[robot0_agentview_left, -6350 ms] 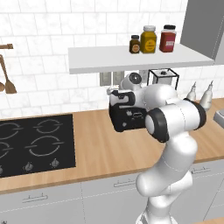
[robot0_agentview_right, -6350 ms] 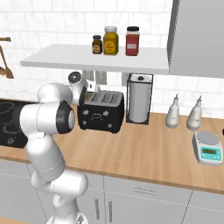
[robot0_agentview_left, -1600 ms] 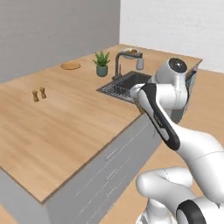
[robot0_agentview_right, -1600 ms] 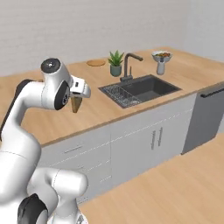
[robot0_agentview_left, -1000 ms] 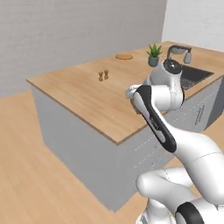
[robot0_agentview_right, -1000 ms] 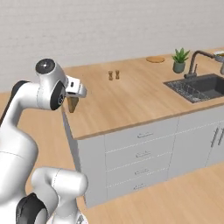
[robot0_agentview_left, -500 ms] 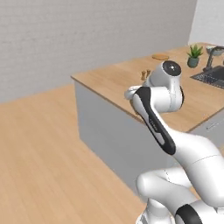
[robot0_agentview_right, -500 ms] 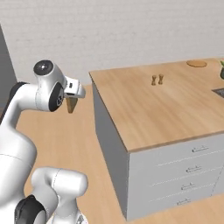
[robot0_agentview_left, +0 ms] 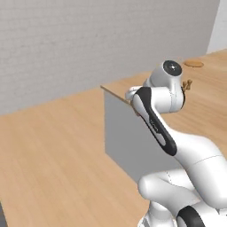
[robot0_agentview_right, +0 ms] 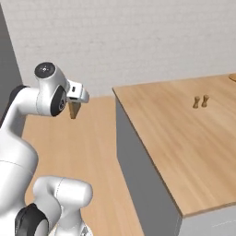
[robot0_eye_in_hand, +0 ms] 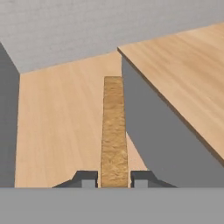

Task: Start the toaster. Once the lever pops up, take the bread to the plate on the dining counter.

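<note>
Where wood floor (robot0_agentview_right: 92, 152) spreads, the dining counter (robot0_agentview_right: 184, 138) stands.

- A rendered home kitchen or dining space, plain and sparsely furnished.
- A long island worktop (robot0_agentview_right: 184, 138) with a light wood top and flat grey side panels stands free on the floor, its corner near the robot.
- Two small brown shakers (robot0_agentview_right: 200, 101) stand close together on the wood top, toward its far side.
- A round wooden plate (robot0_agentview_left: 193, 64) lies at the far end of the worktop.
- The floor (robot0_agentview_left: 48, 146) is warm wood planking.
- The far wall (robot0_agentview_right: 138, 41) is pale grey-white brick or tile.
</note>
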